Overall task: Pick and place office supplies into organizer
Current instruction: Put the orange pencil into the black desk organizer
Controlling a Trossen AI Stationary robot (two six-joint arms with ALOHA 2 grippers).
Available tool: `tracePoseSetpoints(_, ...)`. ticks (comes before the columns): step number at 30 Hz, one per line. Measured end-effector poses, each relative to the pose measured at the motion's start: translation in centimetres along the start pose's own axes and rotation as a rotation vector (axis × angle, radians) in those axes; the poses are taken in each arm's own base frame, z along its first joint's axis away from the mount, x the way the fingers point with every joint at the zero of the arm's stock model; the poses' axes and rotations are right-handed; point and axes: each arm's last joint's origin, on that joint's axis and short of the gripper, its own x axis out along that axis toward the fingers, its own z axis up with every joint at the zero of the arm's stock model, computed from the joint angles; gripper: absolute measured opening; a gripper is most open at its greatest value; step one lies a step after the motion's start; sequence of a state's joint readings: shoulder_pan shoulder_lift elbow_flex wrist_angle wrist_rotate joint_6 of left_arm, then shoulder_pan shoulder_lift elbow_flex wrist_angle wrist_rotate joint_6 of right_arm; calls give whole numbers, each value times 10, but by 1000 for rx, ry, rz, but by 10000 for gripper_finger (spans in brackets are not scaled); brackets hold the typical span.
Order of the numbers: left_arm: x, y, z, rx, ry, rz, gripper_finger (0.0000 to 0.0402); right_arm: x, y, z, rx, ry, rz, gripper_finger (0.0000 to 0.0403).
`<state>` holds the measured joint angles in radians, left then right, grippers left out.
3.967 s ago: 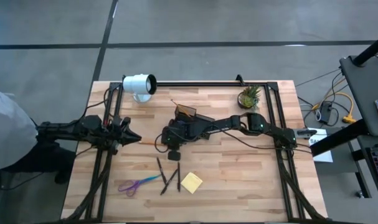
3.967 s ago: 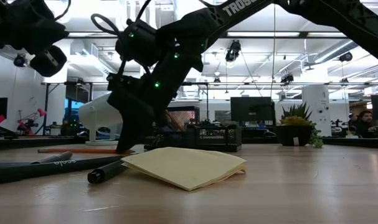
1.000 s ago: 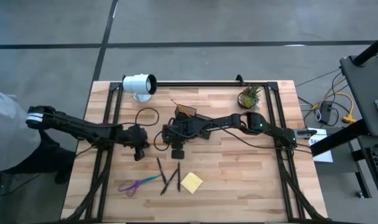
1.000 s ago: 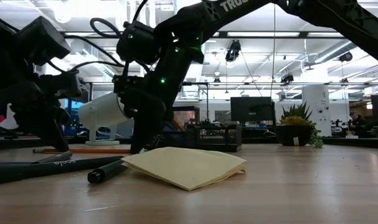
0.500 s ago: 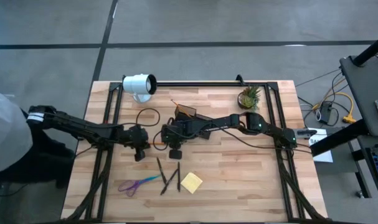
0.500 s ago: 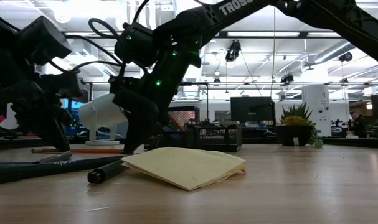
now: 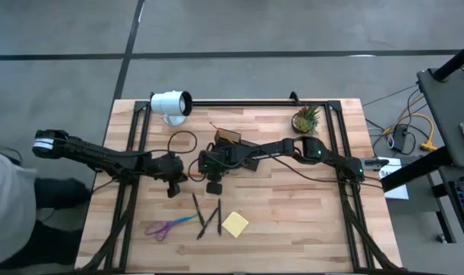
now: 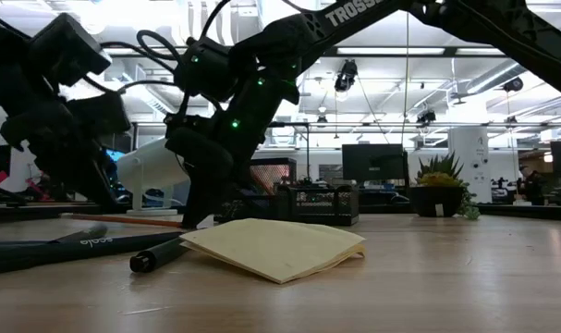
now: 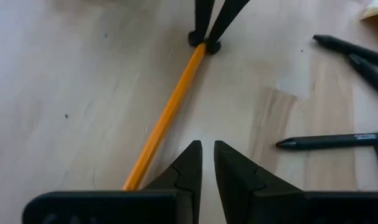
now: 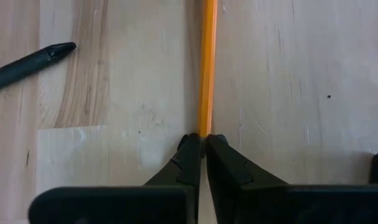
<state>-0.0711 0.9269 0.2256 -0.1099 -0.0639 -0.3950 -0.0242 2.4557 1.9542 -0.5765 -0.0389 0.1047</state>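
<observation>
- The right gripper (image 10: 200, 140) is low on the counter (image 7: 293, 198), just in front of the black organizer (image 7: 230, 140); its fingers (image 10: 189, 163) are pinching one end of the orange pencil (image 10: 207, 68)
- The pencil lies flat on the wood, between the two grippers
- The left gripper (image 9: 207, 149) is just beside the other end; its fingers (image 9: 187, 168) are pressed almost together and hold nothing
- Black pens (image 7: 209, 216), scissors (image 7: 167, 226) and the yellow sticky pad (image 7: 235, 223) lie nearer the front edge

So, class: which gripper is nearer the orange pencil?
Right. The right gripper has its fingers shut on one end of the orange pencil; the left gripper is beside its other end, not gripping.
</observation>
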Motion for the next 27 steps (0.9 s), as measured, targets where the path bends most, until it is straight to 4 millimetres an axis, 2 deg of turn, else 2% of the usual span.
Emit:
tracePoseSetpoints(7,-6,0,5,6,-51,25,27,1,-3,-3,2,11,-5,9)
tracePoseSetpoints(14,-13,6,-5,30,52,111,27,4,-5,-9,0,44,-20,8)
tracePoseSetpoints(22,-31,-2,24,202,25,203,27,4,-5,-10,-50,46,-22,8)
tracePoseSetpoints(27,-25,0,29,225,110,238,27,3,-5,-9,-74,46,-26,8)
